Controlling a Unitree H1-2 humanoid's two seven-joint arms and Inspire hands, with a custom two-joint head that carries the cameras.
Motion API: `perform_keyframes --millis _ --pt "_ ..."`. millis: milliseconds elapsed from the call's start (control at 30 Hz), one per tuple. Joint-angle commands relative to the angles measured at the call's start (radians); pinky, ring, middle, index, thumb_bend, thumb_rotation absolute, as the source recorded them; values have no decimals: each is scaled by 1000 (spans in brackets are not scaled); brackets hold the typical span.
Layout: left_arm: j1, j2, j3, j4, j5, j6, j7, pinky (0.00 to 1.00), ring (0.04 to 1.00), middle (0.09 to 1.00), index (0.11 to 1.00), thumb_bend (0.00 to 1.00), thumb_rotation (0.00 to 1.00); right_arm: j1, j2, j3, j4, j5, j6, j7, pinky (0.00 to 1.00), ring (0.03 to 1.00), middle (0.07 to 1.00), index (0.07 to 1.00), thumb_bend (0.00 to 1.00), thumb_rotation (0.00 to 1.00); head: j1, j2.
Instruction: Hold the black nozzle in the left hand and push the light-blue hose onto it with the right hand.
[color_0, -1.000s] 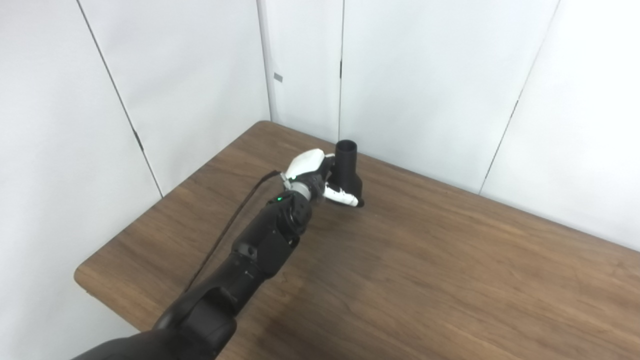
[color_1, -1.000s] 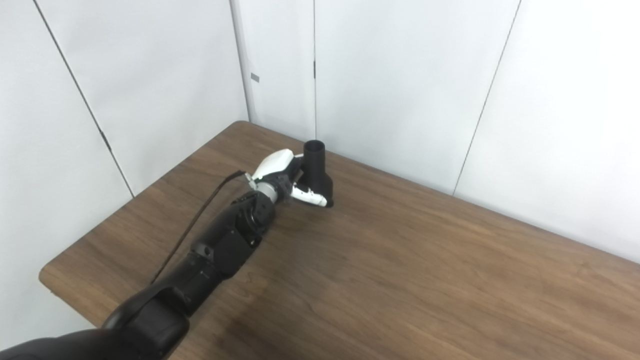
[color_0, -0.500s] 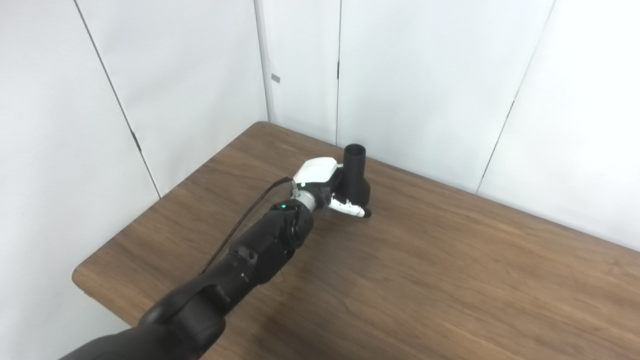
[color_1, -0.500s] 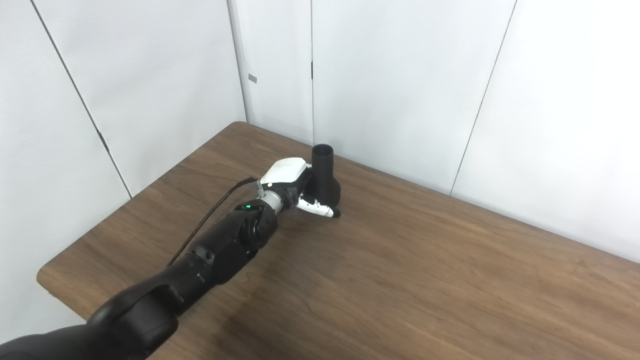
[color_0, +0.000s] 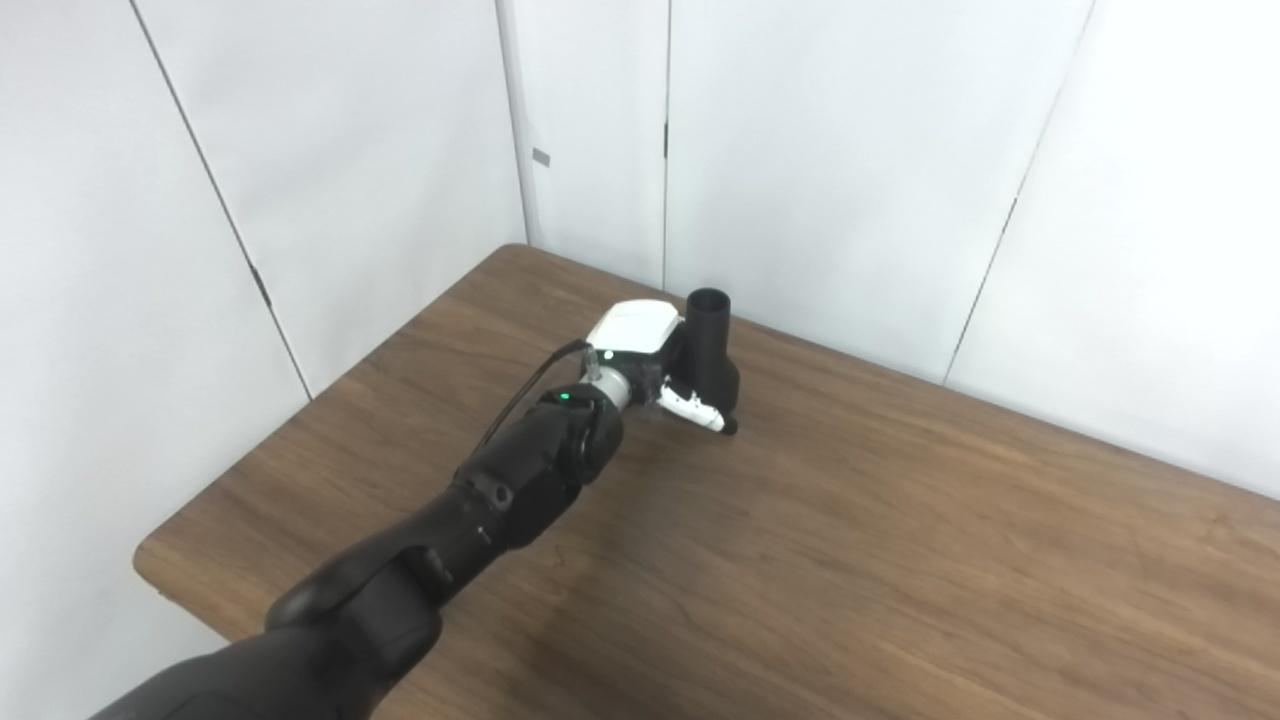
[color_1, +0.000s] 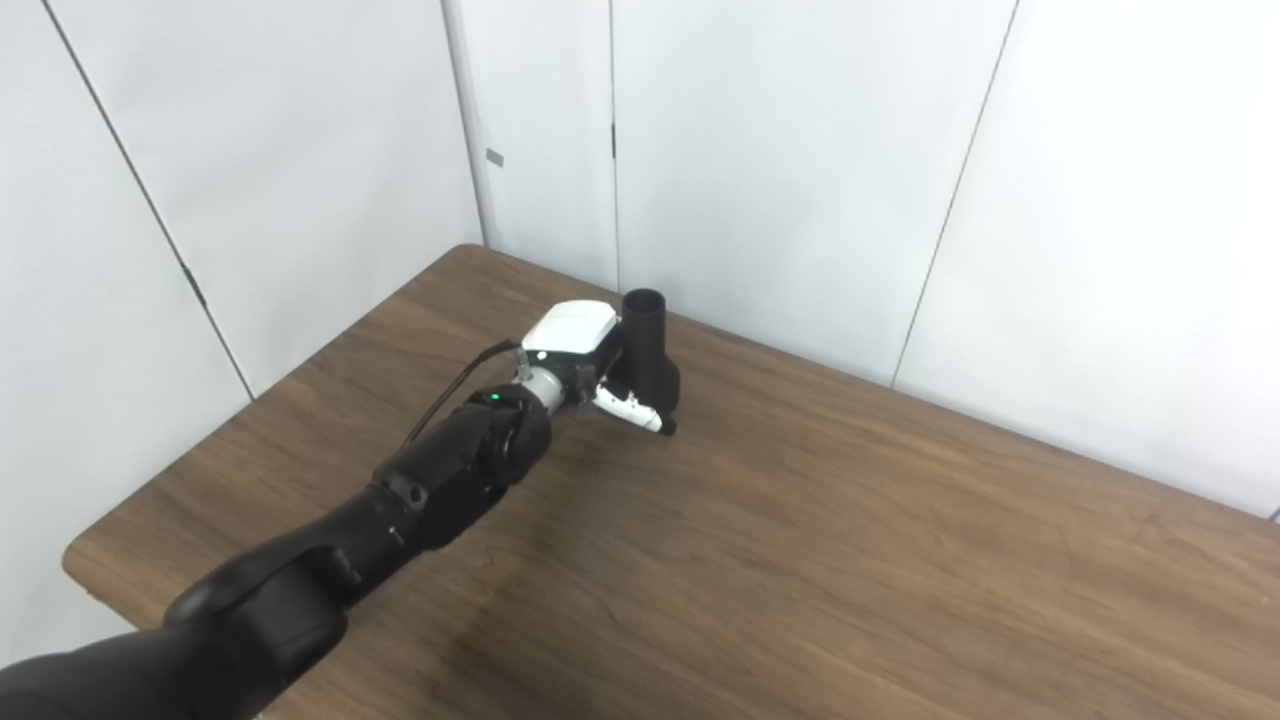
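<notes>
Left robot hand (color_0: 650, 362) grips upright black nozzle (color_0: 711, 350), narrow neck over flared base

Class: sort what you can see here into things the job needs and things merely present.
Needed: upright black plastic nozzle; left hand, wrapped around it. Hose and right hand are out of view.

Merely present: brown wooden table; white wall panels.

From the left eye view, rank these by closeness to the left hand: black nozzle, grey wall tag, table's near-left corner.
1. black nozzle: touching the left hand, on its right.
2. grey wall tag: up on the back wall, left of the hand.
3. table, near-left corner: far down-left, beside the arm.
</notes>
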Motion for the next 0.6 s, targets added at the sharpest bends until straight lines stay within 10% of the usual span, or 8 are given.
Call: perform_keyframes --millis 0,100,567 --pt "91 -61 -47 53 -55 -67 -101 1000 696 572 542 970 99 24 -16 7 0 -7 12 26 388 554 600 491 497 175 -1 0" --pt "101 -62 -55 77 -38 -150 -31 999 625 529 461 570 17 24 -17 9 -6 -11 23 26 388 553 599 491 497 175 -1 0" --pt "139 -40 -116 48 20 -248 81 1000 541 502 463 524 0 26 -6 25 -32 -26 42 22 390 557 598 491 499 177 -49 13"
